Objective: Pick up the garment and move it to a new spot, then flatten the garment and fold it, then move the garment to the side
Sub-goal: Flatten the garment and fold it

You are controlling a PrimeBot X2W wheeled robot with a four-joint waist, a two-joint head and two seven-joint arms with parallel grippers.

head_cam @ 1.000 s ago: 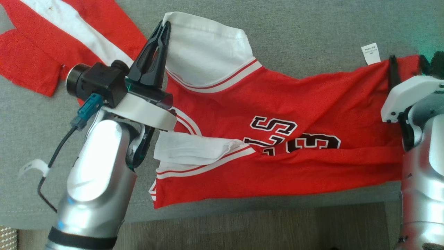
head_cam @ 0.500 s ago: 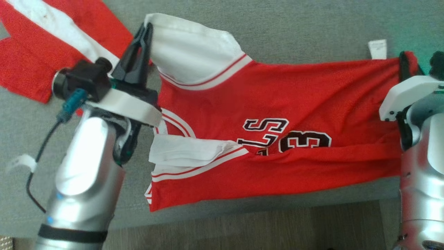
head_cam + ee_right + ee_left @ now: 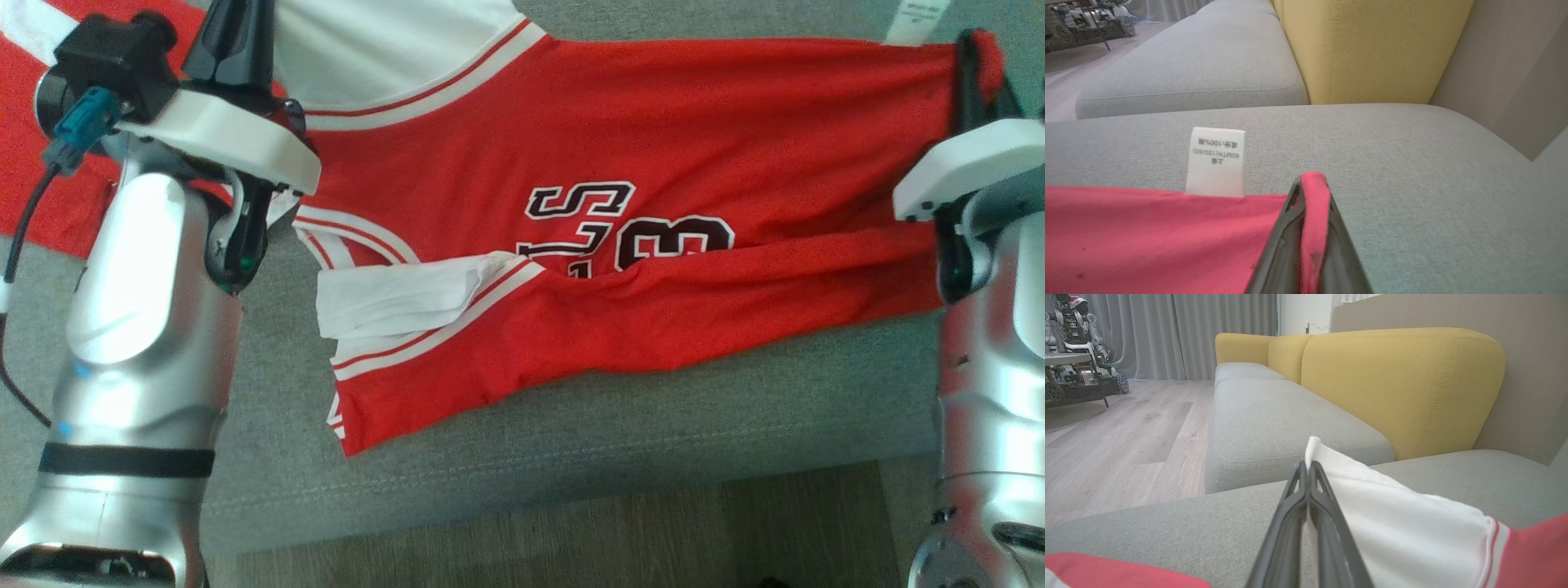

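Observation:
The garment, a red jersey with white sleeves and black-and-white lettering, lies stretched sideways across a grey sofa cushion. My left gripper is shut on the edge of its upper white sleeve; in the left wrist view the gripper pinches the cloth. My right gripper is shut on the red hem corner, and in the right wrist view that gripper has red cloth bunched between its tips. The nearer white sleeve lies folded over the chest.
A white care label sticks up from the hem. Another red-and-white cloth lies at the far left. The cushion's front edge drops to wooden floor. A yellow backrest rises behind; another robot stands far off.
My right gripper has closed on the hem corner. Both grippers have drawn the garment's far edge back from the cushion's front edge, pulling it tauter. The head view has shifted too.

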